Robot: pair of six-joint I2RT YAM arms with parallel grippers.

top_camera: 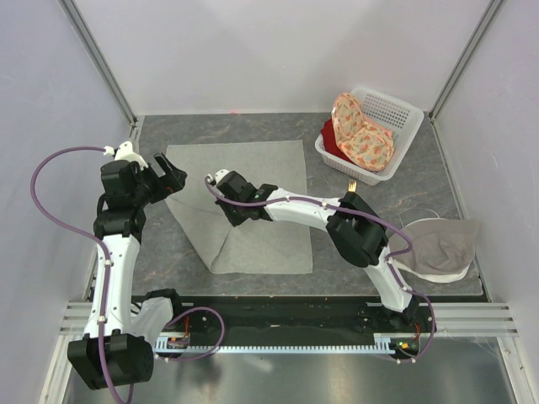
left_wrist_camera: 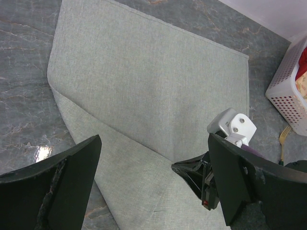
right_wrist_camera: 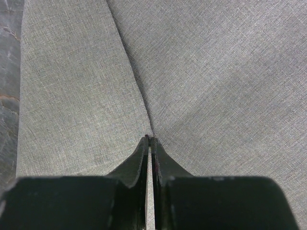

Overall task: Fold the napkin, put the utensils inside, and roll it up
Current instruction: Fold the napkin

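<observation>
Napkin (right_wrist_camera: 216,72) crease between closed right pincer (right_wrist_camera: 149,140) tips

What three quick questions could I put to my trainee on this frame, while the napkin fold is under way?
1. True or false: the fork already lies on the napkin.
2. Which one stands open? A) the left end effector B) the right end effector C) both.
3. What holds the orange floral cloth?

Key:
1. False. The fork lies on the table, off the napkin and next to the white basket.
2. A. The right one is shut, its tips at the napkin's crease.
3. The white basket.
</observation>
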